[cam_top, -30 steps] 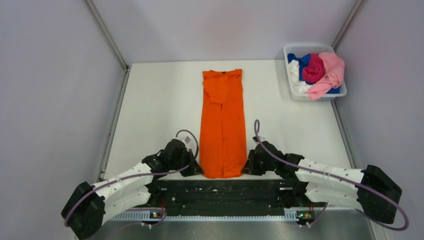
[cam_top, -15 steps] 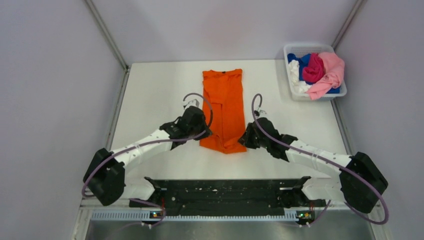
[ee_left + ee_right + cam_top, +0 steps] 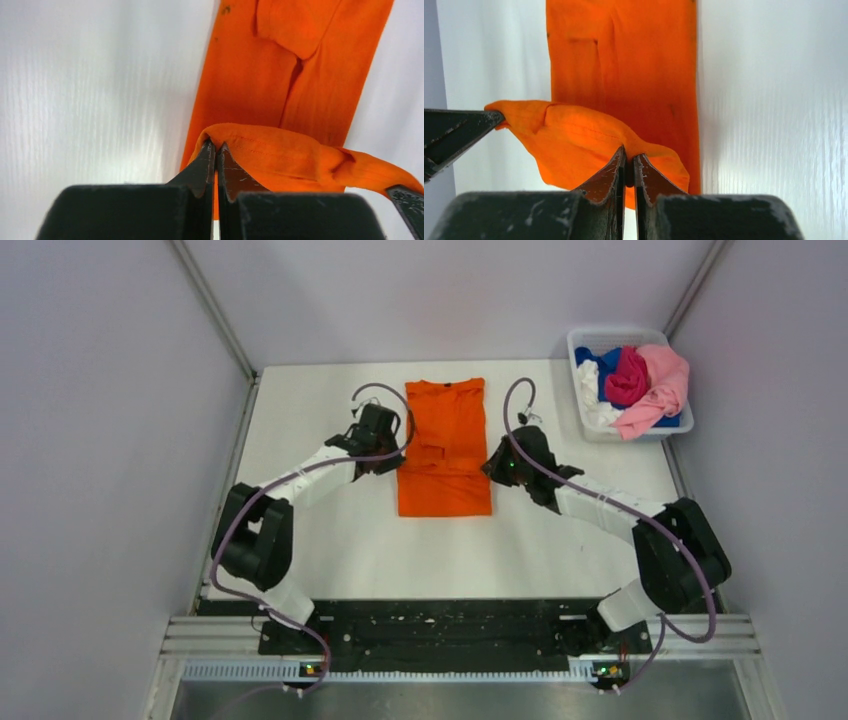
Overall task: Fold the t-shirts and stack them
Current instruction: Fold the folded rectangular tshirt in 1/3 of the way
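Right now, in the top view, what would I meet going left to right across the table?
left end effector → orange shirt → right end effector → bin

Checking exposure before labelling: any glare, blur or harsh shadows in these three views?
Top view: even soft light, sharp, no hard shadows; orange shirt vivid, folds readable. Left wrist view: table washed out to near white; left gripper tips sharp, its body soft at the bottom. Right wrist view: streaky glare on the table beside the shirt; right gripper dark, scratches visible.
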Motion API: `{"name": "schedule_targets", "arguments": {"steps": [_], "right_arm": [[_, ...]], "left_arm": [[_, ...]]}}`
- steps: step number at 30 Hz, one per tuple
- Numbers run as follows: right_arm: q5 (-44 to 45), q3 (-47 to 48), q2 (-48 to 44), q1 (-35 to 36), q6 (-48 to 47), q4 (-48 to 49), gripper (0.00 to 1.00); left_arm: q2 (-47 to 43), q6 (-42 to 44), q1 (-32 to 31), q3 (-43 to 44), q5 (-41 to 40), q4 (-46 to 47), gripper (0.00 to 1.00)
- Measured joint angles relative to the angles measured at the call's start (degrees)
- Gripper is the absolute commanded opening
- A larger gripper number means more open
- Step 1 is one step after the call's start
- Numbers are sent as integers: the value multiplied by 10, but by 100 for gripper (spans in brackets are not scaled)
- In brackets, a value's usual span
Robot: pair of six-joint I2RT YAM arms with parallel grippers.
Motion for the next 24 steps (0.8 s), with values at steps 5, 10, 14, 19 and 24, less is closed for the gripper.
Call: {"name": "schedule_targets", "arguments": {"steps": [5,10,14,19,24], "right_arm": [[-10,36,51,-27,-13,25,7],[-20,62,93,-41,-22,33,8],[-27,81,123,-49,-29,34,28],[-42,113,166,-64,-42,34,50],[-70,163,196,-96,-54,34,73]], "left_arm": [[62,27,26,62,23,0,0],[121,54,33,122,53,-7,0],[146,66,35,150,59,-18,6],[176,76,43,186,43,-35,55],[198,81,67,251,49,-50,99]]}}
